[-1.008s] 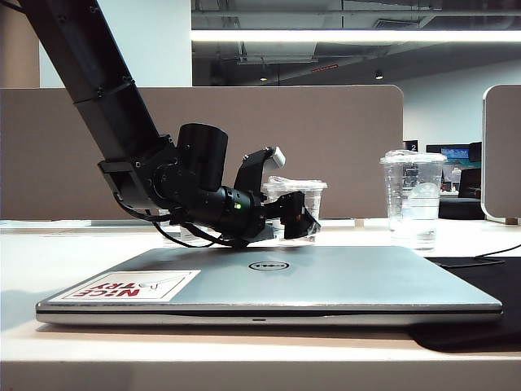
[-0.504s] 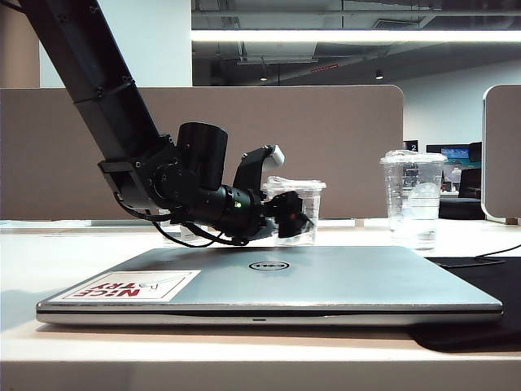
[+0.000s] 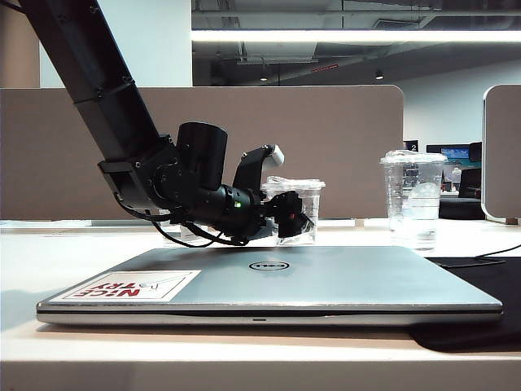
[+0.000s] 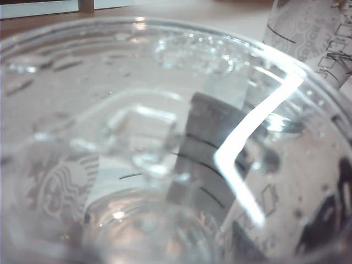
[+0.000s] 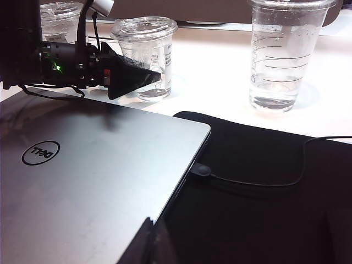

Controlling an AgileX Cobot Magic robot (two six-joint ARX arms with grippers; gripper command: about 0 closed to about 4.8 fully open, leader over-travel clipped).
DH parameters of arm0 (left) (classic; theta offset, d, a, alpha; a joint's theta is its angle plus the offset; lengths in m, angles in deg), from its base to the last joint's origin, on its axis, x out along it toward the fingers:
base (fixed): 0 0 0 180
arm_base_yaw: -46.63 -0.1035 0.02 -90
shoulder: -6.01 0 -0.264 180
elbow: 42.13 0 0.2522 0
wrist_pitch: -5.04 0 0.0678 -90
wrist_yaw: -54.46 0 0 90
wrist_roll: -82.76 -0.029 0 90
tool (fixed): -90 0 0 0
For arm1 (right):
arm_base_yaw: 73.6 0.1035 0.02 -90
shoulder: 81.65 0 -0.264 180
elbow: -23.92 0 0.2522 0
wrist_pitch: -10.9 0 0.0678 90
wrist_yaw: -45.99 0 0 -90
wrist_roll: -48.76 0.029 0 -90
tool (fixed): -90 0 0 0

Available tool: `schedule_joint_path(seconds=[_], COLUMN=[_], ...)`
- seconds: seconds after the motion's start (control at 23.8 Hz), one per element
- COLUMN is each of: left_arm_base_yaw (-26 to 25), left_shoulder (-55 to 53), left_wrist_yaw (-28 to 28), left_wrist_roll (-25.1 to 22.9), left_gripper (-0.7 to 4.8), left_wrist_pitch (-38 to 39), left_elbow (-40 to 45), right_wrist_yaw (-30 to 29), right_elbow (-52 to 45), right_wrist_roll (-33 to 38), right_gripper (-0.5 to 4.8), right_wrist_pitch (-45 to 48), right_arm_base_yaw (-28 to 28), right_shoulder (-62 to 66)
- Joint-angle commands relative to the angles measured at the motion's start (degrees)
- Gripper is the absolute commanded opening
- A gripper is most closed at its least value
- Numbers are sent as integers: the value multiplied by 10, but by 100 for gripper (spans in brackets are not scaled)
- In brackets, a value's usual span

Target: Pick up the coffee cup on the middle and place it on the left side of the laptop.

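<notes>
My left gripper (image 3: 291, 224) reaches over the laptop (image 3: 326, 281), a flat silver slab, and is clamped round the coffee cup (image 3: 297, 204), a short clear lidded plastic cup standing behind the laptop's far edge. A taller clear cup (image 3: 413, 199) stands well apart to the right. My right gripper (image 5: 151, 242) hangs by the laptop's corner; it is closed and empty.

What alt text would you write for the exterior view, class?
The left claw reaches over the closed laptop and closes around the short coffee cup behind it. A taller clear cup stands to the right.
</notes>
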Motion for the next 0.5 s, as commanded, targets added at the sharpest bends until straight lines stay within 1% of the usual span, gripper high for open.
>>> schedule_joint_path(seconds=[0.04,0.42,0.5], left_arm_base_yaw=[1,1,1], left_shoulder=[1,6,11], left_wrist_yaw=[5,23,42], left_wrist_roll=[0,0,0], left_gripper=[327,327,327], left_wrist_pitch=[-24,-64,-62], left_elbow=[-3,-2,-2], right_wrist_yaw=[0,0,0], right_elbow=[-2,-2,-2], right_wrist_roll=[0,0,0], right_gripper=[-5,-5,-5], right_wrist_pitch=[10,10,10], right_arm_base_yaw=[0,0,0], right_shoulder=[1,1,1])
